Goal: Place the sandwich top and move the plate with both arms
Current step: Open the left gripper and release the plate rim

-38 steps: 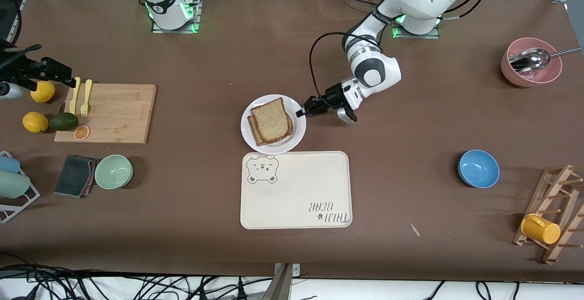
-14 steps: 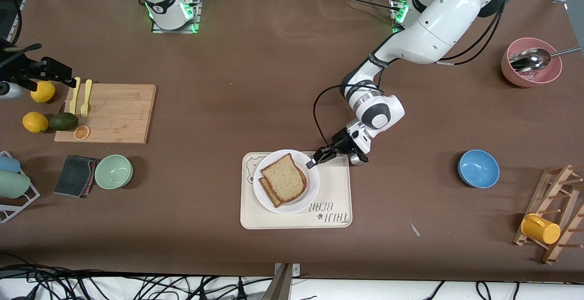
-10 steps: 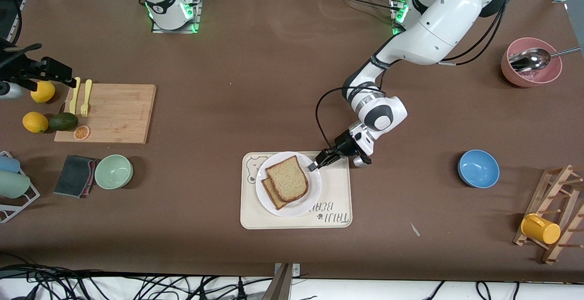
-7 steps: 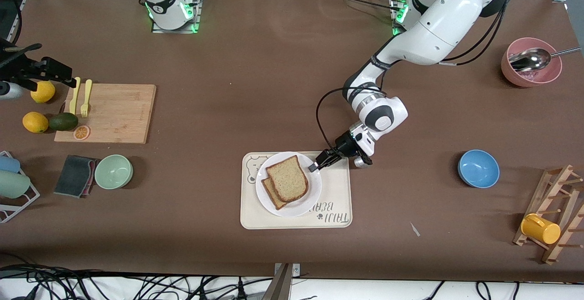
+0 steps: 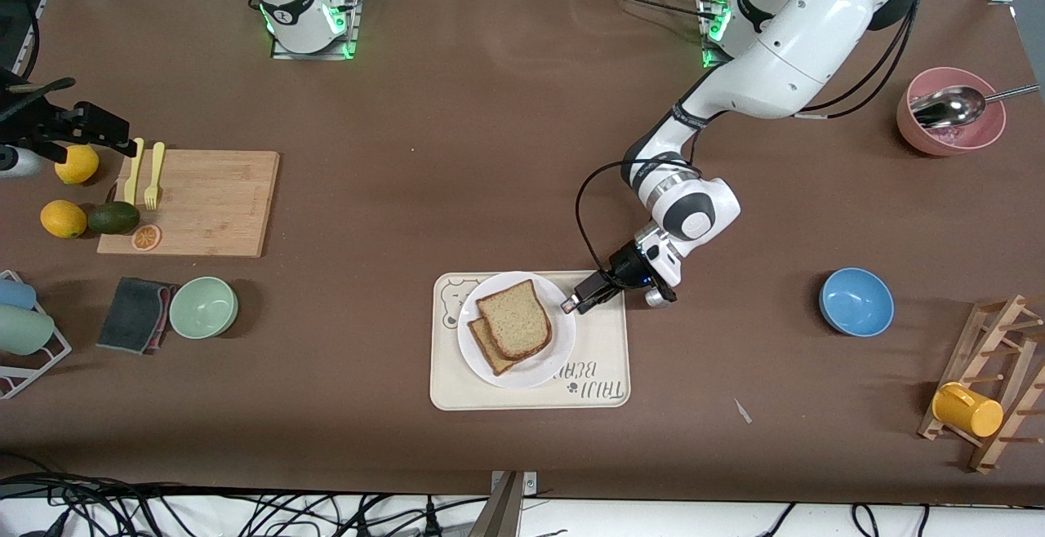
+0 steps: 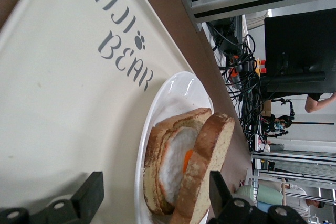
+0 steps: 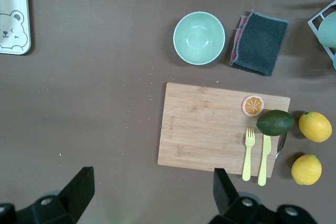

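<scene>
Left gripper fingers spread, let go just beside the plate rim on the bear tray, sandwich top stacked; back straight off without nudging; right gripper open, waiting over the cutting board.

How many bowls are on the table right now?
3. A green bowl sits beside the dark cloth at the right arm's end; a blue bowl and a pink bowl holding a ladle sit toward the left arm's end. None looks hidden.

plate on tray | left gripper crowds its rim | bare tabletop around tray
</scene>
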